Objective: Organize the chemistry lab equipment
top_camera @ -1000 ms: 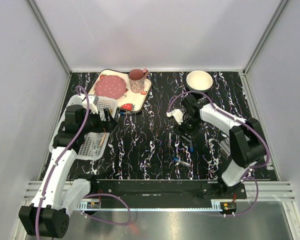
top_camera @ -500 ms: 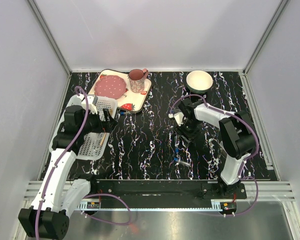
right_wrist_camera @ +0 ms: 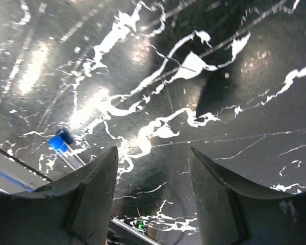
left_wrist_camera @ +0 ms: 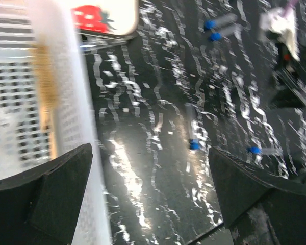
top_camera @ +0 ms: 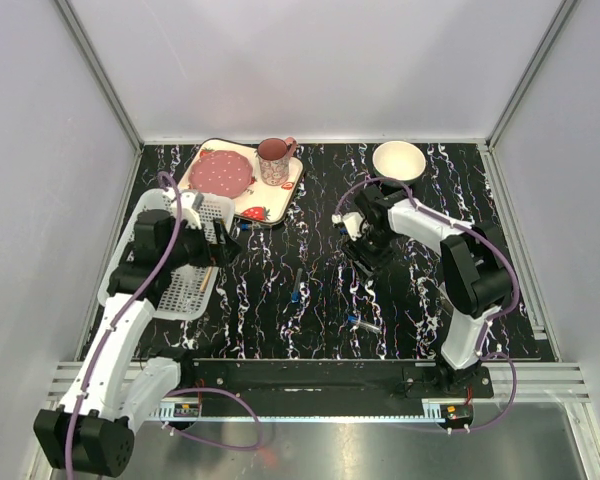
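Top external view. Left pincer [top_camera: 220,245] hangs at the inner edge of the perforated rack [top_camera: 170,292], which sits at the left side of the desk [top_camera: 270,245]. Left wrist view confirms its jaws are spread wide, with only bare desk in the gap. A wooden stick [top_camera: 202,280] lies inside the rack, along its inner wall.

Right pincer [top_camera: 366,252] is low over the desk, right of centre and on the near side of the white bowl [top_camera: 398,160]. Right wrist view shows its fingers [right_wrist_camera: 92,196] parted and empty, with dark marbled surface between them.

One blue-capped test tube [top_camera: 296,285] lies flat on the open desk between the two pincers. It touches neither, and its cap end points toward the arm bases. A second test tube [top_camera: 364,322] lies flat nearer the bases, on the near side of the right pincer and apart from it. Right wrist view catches a capped tube [right_wrist_camera: 67,150] beside the fingers, outside the gap; which tube it is cannot be told. Left wrist view shows two blue caps [left_wrist_camera: 212,30] close together farther across the desk, blurred, their tubes barely visible.

Strawberry-print tray [top_camera: 270,197] stands at the far edge, left of centre, carrying a pink plate [top_camera: 221,173] and a cup [top_camera: 274,160]. Rack and tray are near each other; whether they touch cannot be told.
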